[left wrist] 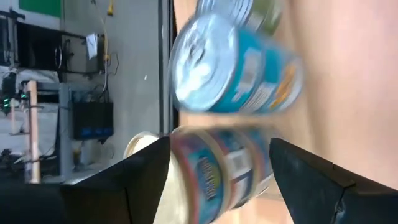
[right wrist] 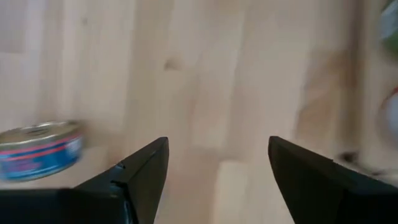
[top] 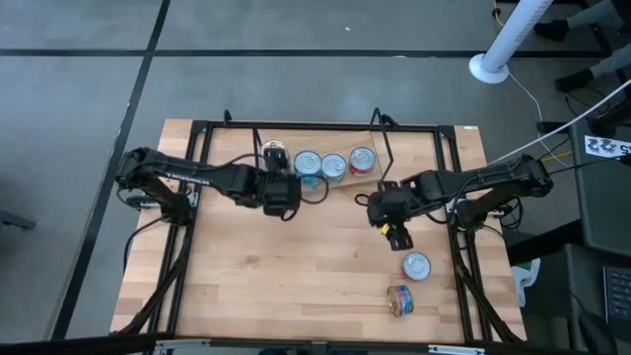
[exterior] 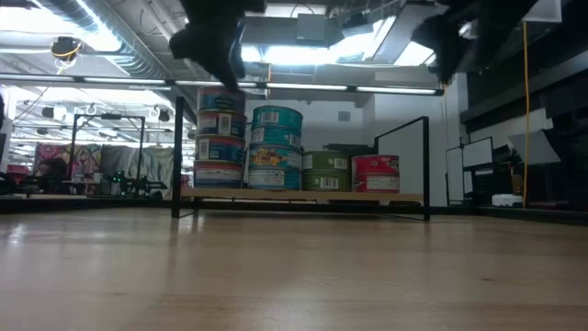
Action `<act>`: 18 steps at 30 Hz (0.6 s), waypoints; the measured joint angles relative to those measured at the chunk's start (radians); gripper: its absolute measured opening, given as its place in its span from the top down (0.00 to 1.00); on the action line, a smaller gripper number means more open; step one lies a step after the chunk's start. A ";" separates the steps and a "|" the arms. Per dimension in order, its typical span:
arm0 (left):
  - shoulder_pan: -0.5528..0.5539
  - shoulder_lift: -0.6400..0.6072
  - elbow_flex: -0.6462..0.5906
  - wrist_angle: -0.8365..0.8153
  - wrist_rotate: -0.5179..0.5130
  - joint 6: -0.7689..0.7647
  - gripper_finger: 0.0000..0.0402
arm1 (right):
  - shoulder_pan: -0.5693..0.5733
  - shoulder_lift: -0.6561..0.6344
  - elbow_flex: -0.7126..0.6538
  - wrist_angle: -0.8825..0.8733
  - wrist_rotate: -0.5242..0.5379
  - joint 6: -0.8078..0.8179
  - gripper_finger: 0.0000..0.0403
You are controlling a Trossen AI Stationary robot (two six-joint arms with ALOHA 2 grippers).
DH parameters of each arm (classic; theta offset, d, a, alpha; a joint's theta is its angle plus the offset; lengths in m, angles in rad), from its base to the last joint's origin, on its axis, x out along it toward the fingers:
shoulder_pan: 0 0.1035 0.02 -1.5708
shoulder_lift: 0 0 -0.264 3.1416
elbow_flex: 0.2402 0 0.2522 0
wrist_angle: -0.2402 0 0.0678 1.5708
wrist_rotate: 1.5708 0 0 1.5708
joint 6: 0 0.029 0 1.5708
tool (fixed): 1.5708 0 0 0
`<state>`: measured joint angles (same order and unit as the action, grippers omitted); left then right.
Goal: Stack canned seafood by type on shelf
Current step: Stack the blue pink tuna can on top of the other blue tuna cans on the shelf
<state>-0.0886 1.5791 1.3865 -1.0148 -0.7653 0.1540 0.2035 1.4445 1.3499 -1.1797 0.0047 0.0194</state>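
1. The small light-wood shelf on its thin black wire frame (exterior: 303, 196) stands at the far edge of the big wooden tabletop (top: 296, 266), and the tins are gathered on it in a row.
2. Seen level across the table, the row begins with a tall stack of round tins with blue and red labels (exterior: 220, 138), four high as far as I can tell. Just beside it stands a shorter stack of teal-labelled tins (exterior: 276, 147). Next come a stack of two green-labelled tins (exterior: 326, 172) and a stack of two red-labelled tins (exterior: 375, 173).
3. The left gripper (top: 282, 194) hangs just in front of the shelf, near the tall stack. Its own camera shows the two dark fingers (left wrist: 134, 180) spread wide, with the side of a blue and red tin between them; I cannot tell whether they touch it.
4. The right gripper (top: 396, 229) hovers over bare wood on the right side of the table, well away from the shelf. Its fingers (right wrist: 140, 171) are spread apart with nothing between them.
5. Two tins lie off the shelf, near the table's front right corner. One is a silver-lidded tin with a blue side (top: 416, 265), standing upright just below the right gripper in the overhead view. The other is a multicoloured tin (top: 399, 300), lying on its side a little nearer the front edge.
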 joint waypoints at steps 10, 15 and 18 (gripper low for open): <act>-0.153 0.000 0.000 0.237 0.011 -0.215 0.32 | 0.096 0.000 0.000 -0.058 -0.147 0.238 0.32; -0.197 0.000 0.000 0.283 0.073 -0.265 0.32 | 0.228 0.000 -0.001 -0.047 -0.122 0.354 0.32; -0.217 0.000 -0.005 0.312 0.082 -0.281 0.32 | 0.309 0.000 -0.001 -0.040 -0.061 0.400 0.32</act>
<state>-0.3056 1.5791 1.3810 -0.7031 -0.6836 -0.1268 0.5126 1.4445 1.3491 -1.2196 -0.0560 0.4196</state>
